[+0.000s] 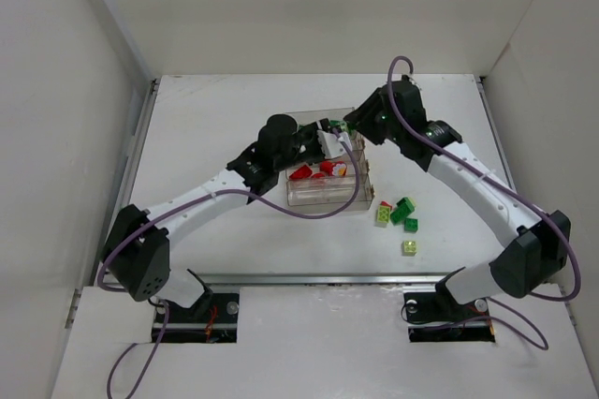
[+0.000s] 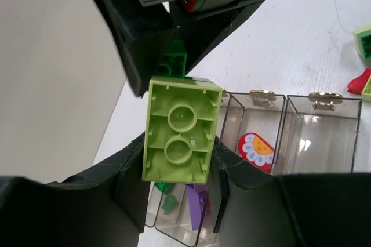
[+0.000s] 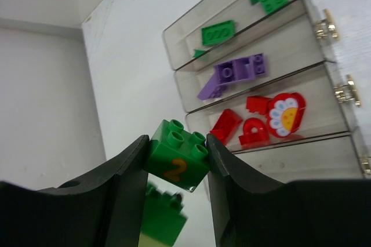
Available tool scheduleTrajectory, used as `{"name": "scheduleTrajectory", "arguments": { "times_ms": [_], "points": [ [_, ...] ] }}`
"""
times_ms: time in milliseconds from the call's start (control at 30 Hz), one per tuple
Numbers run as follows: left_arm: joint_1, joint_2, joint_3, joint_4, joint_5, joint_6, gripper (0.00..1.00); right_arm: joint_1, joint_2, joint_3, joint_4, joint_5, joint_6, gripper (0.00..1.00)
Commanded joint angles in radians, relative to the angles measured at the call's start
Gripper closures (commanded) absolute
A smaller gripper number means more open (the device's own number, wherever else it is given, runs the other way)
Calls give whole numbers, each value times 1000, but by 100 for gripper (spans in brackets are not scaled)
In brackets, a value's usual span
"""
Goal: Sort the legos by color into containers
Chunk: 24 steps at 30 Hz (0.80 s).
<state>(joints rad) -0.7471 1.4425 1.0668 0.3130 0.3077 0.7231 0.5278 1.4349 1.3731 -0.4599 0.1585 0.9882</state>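
Risk: pincer clash, mis-sort | left pincer [image 2: 181, 160] clamps lime brick [image 2: 182, 137], right pincer [image 3: 177, 148] clamps dark green brick [image 3: 175, 155], both close together above tray [image 3: 181, 90], off worktop [image 1: 234, 118] | judgement: slight drift knocks one brick loose among red pieces [image 3: 255, 122] or purple pieces [image 3: 237, 73].

This is a robotics lab test cell: a plain white table [image 1: 234, 118] is boxed in on three sides by bare white wall panels [image 1: 309, 6]. A white-and-black left robot arm [image 1: 201, 195] and a matching right robot arm [image 1: 468, 179] are bolted at the table's near edge, trailing thin purple cables [image 1: 309, 215].
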Motion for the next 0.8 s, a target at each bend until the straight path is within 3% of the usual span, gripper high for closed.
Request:
{"name": "scheduleTrajectory", "arguments": {
  "times_ms": [0, 300, 600, 767],
  "points": [
    [0, -77, 22, 34, -4, -34, 100, -46, 15, -32, -2, 41, -3, 100],
    [9, -96, 22, -46, 14, -73, 100, -55, 15, -45, -2, 29, -40, 100],
    [95, -189, -39, -147, -56, -174, 100, -55, 177, -9, -53, -72, -299, 100],
    [144, -249, -99, -181, -102, -229, 100, -55, 419, 254, -43, -64, -486, 100]
  ]
}}
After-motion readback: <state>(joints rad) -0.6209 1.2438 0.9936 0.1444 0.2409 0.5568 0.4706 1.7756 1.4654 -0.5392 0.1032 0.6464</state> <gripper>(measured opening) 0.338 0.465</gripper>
